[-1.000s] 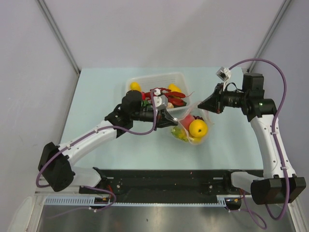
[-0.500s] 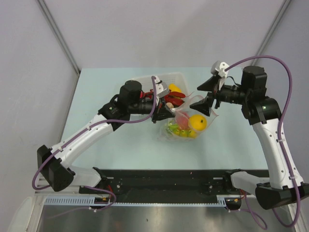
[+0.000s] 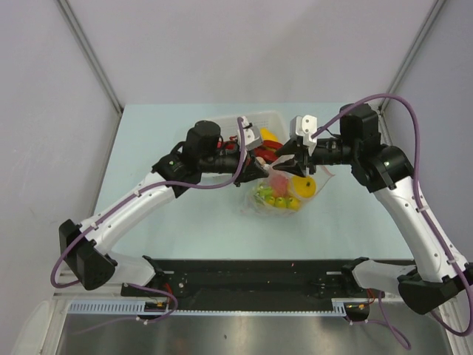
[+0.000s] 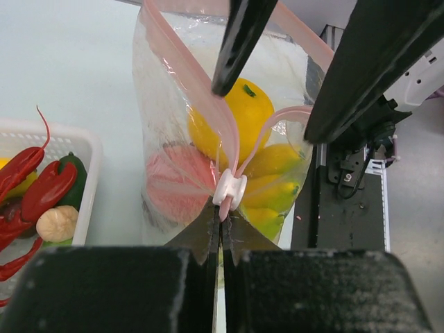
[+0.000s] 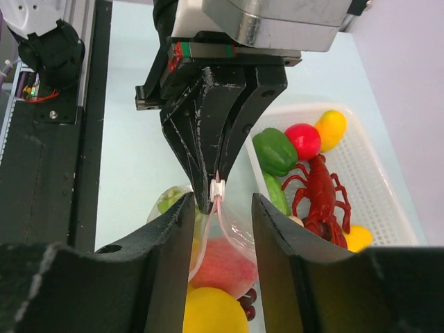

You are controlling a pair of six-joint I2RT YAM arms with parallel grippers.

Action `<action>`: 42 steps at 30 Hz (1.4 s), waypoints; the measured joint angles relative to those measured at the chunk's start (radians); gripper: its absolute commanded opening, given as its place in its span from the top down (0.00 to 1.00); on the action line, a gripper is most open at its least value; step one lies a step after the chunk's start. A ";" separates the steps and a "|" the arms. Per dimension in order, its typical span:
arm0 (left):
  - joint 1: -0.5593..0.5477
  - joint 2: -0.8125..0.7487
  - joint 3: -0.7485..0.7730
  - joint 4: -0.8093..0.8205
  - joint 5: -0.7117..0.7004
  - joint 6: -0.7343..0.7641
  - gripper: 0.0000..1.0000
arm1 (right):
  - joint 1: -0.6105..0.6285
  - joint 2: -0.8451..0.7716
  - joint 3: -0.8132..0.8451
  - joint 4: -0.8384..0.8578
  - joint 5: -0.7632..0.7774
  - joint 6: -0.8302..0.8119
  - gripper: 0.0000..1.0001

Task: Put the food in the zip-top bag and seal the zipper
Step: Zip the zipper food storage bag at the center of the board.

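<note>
The clear zip-top bag hangs upright between the grippers, with a pink peach, an orange and yellow and green food in it. My left gripper is shut on the end of the pink zipper strip, just below the white slider. The zipper stands open beyond the slider. My right gripper is open, its fingers on either side of the bag's mouth near the slider, without touching it. In the top view the left gripper and right gripper face each other.
The white basket stands behind the bag with a red lobster, a green pepper, a red tomato and a lemon. It also shows in the left wrist view. The black base rail runs along the near edge.
The left gripper has lifted the bag by its zipper end. The right gripper has moved left from beside the bag and now straddles its mouth.
</note>
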 measured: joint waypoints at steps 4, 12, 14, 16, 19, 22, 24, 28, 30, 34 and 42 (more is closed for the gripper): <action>-0.005 0.000 0.000 0.000 0.000 0.025 1.00 | 0.022 0.026 -0.008 -0.003 -0.002 -0.031 0.55; -0.011 0.000 0.000 0.005 -0.002 0.045 1.00 | 0.050 0.057 -0.013 -0.023 -0.002 -0.063 0.58; -0.011 -0.002 -0.002 0.008 -0.002 0.048 1.00 | 0.051 0.064 -0.013 -0.039 0.000 -0.071 0.59; -0.011 -0.006 -0.009 0.018 -0.002 0.052 1.00 | 0.053 0.071 -0.014 -0.048 0.007 -0.080 0.66; -0.011 -0.019 -0.027 0.029 -0.002 0.053 1.00 | 0.053 0.078 -0.021 -0.056 0.019 -0.089 0.80; -0.011 -0.034 -0.044 0.041 -0.006 0.053 1.00 | 0.053 0.080 -0.025 -0.060 0.025 -0.092 0.91; -0.011 -0.043 -0.056 0.050 -0.011 0.053 1.00 | 0.053 0.080 -0.025 -0.062 0.029 -0.097 0.96; -0.014 -0.066 -0.087 0.077 -0.032 0.052 1.00 | 0.050 0.079 -0.025 -0.069 0.027 -0.106 1.00; -0.018 -0.076 -0.100 0.089 -0.042 0.052 1.00 | 0.043 0.078 -0.026 -0.076 0.019 -0.109 1.00; -0.019 -0.092 -0.111 0.100 -0.059 0.053 1.00 | 0.019 0.074 -0.026 -0.093 0.008 -0.115 1.00; -0.018 -0.127 -0.130 0.108 -0.063 0.055 1.00 | -0.003 0.054 -0.027 -0.140 0.004 -0.159 1.00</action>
